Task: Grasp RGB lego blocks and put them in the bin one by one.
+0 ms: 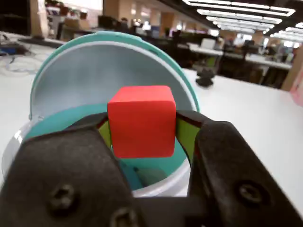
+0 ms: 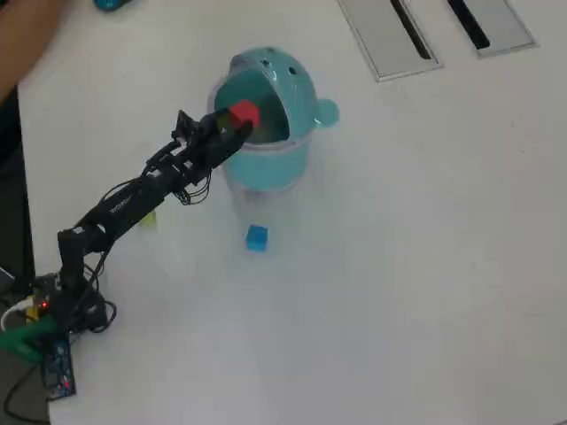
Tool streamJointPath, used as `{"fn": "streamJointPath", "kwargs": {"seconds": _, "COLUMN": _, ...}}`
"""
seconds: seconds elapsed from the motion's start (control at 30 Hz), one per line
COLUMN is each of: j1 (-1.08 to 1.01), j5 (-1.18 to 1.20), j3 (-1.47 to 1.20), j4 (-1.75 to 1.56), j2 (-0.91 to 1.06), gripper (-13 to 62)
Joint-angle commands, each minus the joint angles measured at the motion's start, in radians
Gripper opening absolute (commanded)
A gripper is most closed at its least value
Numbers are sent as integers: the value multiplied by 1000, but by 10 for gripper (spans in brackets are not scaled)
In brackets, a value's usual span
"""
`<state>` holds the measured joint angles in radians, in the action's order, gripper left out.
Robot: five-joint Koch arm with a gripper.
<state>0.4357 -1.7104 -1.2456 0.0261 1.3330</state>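
A: Where is the red block (image 1: 141, 120)?

B: Clamped between the two jaws of the gripper (image 1: 142, 127), one green-lined pad against each side face. In the wrist view it sits right over the open mouth of the bin (image 1: 102, 71), with the pale inside of the domed hood behind it.

A: Does the overhead view agree?

B: Yes. The red block (image 2: 244, 114) is at the bin's (image 2: 297, 88) opening, at the tip of the gripper (image 2: 237, 119). The arm (image 2: 146, 190) stretches up toward it from its base at the lower left.

A: And the other blocks?

B: The blue block (image 2: 256, 236) lies on the white table (image 2: 399, 266) just below the bin, apart from it. A bit of yellowish-green (image 2: 146, 219) shows beside the arm, partly hidden by it; I take it for the yellowish-green block.

A: Anything else?

B: Two grey slotted panels (image 2: 385, 31) lie at the top right of the overhead view, well apart from the bin.
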Motion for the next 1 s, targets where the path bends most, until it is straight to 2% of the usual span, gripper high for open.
{"fn": "streamJointPath", "kwargs": {"seconds": 0.0, "j1": 55, "j5": 2, "j3": 83, "j4": -11, "j2": 21, "gripper": 14}}
{"fn": "streamJointPath", "kwargs": {"seconds": 0.2, "j1": 78, "j5": 2, "j3": 124, "j4": -14, "j2": -35, "gripper": 14}}
{"fn": "streamJointPath", "kwargs": {"seconds": 0.3, "j1": 60, "j5": -2, "j3": 175, "j4": -25, "j2": -95, "gripper": 86}}
{"fn": "streamJointPath", "kwargs": {"seconds": 0.33, "j1": 63, "j5": 2, "j3": 192, "j4": -21, "j2": -109, "gripper": 89}}
{"fn": "streamJointPath", "kwargs": {"seconds": 0.4, "j1": 64, "j5": 40, "j3": 244, "j4": -23, "j2": -150, "gripper": 162}}
{"fn": "streamJointPath", "kwargs": {"seconds": 0.73, "j1": 64, "j5": 110, "j3": 252, "j4": -25, "j2": -158, "gripper": 248}}
{"fn": "streamJointPath", "kwargs": {"seconds": 0.8, "j1": 61, "j5": 110, "j3": 252, "j4": -25, "j2": -158, "gripper": 287}}
{"fn": "streamJointPath", "kwargs": {"seconds": 0.97, "j1": 49, "j5": 110, "j3": 221, "j4": -23, "j2": -146, "gripper": 295}}
